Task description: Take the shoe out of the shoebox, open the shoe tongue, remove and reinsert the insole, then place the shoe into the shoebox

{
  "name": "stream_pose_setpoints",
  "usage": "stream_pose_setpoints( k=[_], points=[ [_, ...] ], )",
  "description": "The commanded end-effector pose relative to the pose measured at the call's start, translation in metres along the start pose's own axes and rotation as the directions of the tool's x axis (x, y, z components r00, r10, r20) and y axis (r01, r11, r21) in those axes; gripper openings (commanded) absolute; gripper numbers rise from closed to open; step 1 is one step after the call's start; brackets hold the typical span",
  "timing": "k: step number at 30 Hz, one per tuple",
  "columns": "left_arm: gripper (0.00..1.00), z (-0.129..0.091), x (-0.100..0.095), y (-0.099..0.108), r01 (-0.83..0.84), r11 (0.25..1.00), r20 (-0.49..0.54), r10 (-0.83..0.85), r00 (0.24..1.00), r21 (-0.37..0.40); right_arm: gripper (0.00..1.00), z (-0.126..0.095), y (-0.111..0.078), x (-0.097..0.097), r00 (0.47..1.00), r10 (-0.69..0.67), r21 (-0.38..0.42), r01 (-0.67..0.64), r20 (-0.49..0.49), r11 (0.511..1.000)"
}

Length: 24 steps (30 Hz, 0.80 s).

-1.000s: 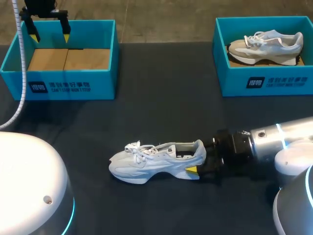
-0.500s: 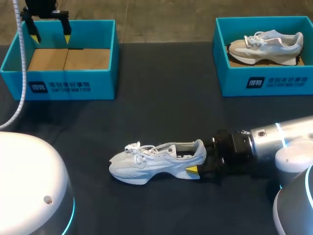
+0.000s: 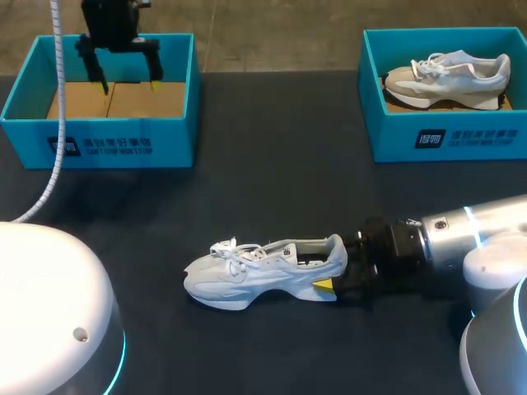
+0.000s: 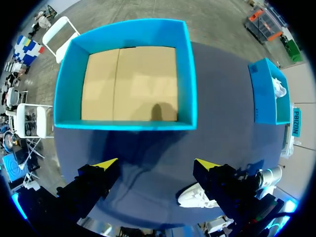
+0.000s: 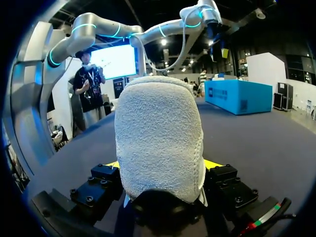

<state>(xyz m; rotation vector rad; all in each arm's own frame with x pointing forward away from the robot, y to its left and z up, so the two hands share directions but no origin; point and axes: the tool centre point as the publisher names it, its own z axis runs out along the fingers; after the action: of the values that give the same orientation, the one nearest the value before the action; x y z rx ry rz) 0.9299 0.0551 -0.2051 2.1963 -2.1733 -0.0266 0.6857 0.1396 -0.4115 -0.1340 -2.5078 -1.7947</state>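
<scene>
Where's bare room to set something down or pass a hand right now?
Free: the table between the left shoebox and right shoebox, and the band from both boxes to the white shoe. The left shoebox is bare inside, under the open left gripper. Crowded: right shoebox holds a second shoe; right gripper clamps the white shoe's heel.

A white shoe [image 3: 263, 271] with a nubbly, towelling-like cloth heel lies on the matt dark table [image 3: 272, 181]; beyond the shoe, a matt blue shoebox [image 3: 177, 140] shows a plain brown cardboard floor.
</scene>
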Motion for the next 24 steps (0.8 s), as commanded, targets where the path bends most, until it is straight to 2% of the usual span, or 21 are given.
stream_pose_setpoints(
  k=[1,2,3,7,21,22,24],
  points=[
    [1.00,0.003,0.010,0.025,0.001,1.000,-0.041,0.000,0.999,0.024,0.00,0.001,0.000,0.000,1.000,0.000,0.000,0.000,0.002,1.000],
    [1.00,0.003,0.013,0.028,0.004,1.000,-0.060,-0.003,0.998,0.016,0.00,0.001,0.000,0.000,1.000,0.000,0.000,0.000,0.002,1.000],
    [1.00,0.003,0.016,0.031,-0.011,0.999,-0.087,0.008,0.996,-0.033,0.00,0.001,0.000,0.000,1.000,0.000,0.000,0.000,0.002,1.000],
    [1.00,0.004,0.028,0.045,-0.038,0.994,-0.081,0.030,0.996,-0.098,0.00,0.001,0.000,0.000,1.000,0.000,0.000,0.000,0.002,1.000],
    [1.00,0.004,0.028,0.045,-0.038,0.994,-0.081,0.030,0.996,-0.098,0.00,0.001,0.000,0.000,1.000,0.000,0.000,0.000,0.002,1.000],
    [1.00,0.003,0.036,0.050,-0.054,0.989,-0.095,0.042,0.995,-0.134,0.00,0.001,0.000,0.000,1.000,0.000,0.000,0.000,0.002,1.000],
    [1.00,0.010,0.054,0.069,-0.054,0.989,-0.074,0.044,0.996,-0.141,0.00,0.001,0.000,0.000,1.000,0.000,0.000,0.000,0.002,1.000]
  ],
)
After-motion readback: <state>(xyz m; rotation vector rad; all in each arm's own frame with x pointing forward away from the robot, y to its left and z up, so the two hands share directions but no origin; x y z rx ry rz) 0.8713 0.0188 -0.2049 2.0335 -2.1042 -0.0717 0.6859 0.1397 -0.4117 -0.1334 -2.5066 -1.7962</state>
